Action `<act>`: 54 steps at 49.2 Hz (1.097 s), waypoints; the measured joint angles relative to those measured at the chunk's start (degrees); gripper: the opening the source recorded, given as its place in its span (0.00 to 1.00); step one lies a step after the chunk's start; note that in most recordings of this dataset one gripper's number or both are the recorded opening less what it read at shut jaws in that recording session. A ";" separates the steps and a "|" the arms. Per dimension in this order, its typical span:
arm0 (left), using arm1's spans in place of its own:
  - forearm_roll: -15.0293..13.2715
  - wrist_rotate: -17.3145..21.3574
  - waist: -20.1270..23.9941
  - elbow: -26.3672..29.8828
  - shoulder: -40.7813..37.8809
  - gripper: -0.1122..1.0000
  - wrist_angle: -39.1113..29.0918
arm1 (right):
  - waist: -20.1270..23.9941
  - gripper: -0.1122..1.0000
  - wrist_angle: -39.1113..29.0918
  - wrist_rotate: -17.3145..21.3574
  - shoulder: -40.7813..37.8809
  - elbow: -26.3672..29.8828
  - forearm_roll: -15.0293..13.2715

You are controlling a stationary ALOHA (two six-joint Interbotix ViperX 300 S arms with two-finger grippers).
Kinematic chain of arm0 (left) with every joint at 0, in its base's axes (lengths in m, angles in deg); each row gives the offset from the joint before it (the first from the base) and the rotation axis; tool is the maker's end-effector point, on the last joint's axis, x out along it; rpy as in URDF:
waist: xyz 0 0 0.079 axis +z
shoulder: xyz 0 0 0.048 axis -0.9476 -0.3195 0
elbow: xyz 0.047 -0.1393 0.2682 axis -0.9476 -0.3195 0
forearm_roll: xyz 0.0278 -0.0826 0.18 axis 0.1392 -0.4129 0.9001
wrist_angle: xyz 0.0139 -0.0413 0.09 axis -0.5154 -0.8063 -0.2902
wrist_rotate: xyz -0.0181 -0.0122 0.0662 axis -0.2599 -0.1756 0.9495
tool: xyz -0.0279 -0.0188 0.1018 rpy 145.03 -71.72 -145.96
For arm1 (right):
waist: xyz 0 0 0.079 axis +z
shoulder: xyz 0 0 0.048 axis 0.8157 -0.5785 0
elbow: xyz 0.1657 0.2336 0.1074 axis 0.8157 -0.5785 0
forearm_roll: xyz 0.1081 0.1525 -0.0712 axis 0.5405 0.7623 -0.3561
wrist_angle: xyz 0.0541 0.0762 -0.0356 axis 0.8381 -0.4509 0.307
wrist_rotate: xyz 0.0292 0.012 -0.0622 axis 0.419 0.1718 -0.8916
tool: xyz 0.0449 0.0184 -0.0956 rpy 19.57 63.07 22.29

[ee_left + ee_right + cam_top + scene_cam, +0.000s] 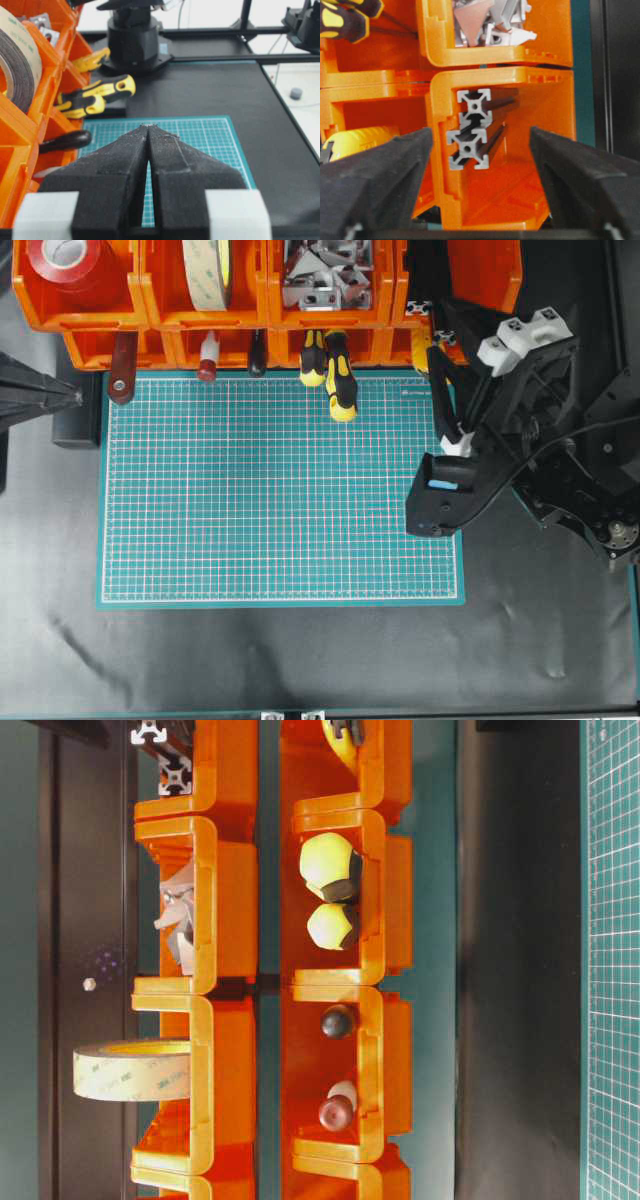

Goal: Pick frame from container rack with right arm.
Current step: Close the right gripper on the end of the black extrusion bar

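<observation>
Overhead, the orange container rack (200, 315) runs along the far edge of the green mat (280, 490), and the right arm (560, 440) reaches toward its right end. Its right gripper (480, 150) stands spread wide and empty, its two fingers (375, 175) flanking the bin mouth where two frames (470, 130) lie stacked, silvery slotted ends facing out. Smaller, the left gripper (149, 131) sits pressed together at the mat's left edge, holding nothing.
</observation>
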 measured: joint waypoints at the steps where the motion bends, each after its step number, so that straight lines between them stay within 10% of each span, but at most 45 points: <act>1: 0.00 0.00 0.00 0.00 0.00 0.10 0.09 | 0.00 0.68 0.00 -0.09 0.00 0.00 0.09; 11: 0.00 0.00 -0.09 0.00 0.00 0.10 0.00 | 0.00 0.32 -0.09 -0.18 -0.53 0.00 0.26; 33: 0.00 0.00 -0.18 0.00 0.18 0.10 -0.09 | 5.19 0.32 -9.49 -1.58 -0.62 4.04 -3.96; 54: 0.00 0.00 -0.09 0.00 2.46 0.10 -0.79 | 16.52 0.32 -17.58 -15.82 -9.49 20.48 -6.94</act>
